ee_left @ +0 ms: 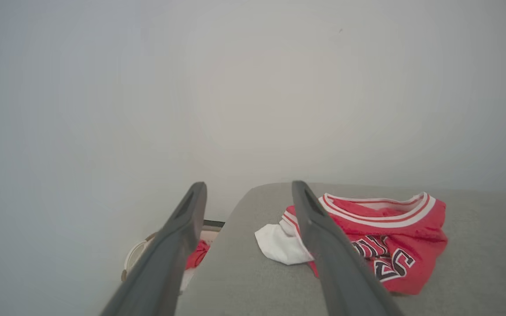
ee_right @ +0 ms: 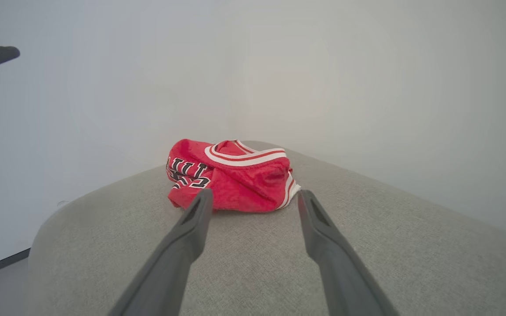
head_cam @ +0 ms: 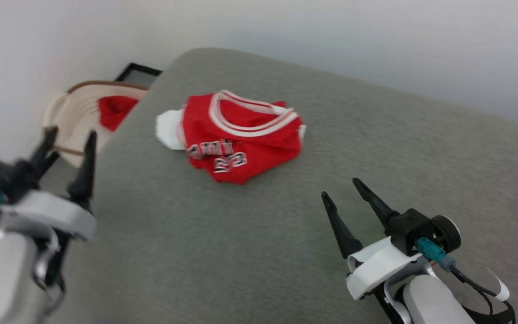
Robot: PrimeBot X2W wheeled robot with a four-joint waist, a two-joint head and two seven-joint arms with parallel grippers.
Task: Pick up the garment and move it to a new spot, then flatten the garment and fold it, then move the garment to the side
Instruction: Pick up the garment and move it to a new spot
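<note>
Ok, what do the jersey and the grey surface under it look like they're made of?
The garment looks like a thin, slightly shiny synthetic knit, perhaps mesh: it crumples softly and catches the light. The grey surface seems to be matte woven upholstery fabric over padding, judging by its fine grain and rounded edge.

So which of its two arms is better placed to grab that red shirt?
Probably the right. The right pincer is open and points straight at the shirt on the grey surface. The left pincer, also open, sits at the surface's edge with the shirt off to one side.
</note>
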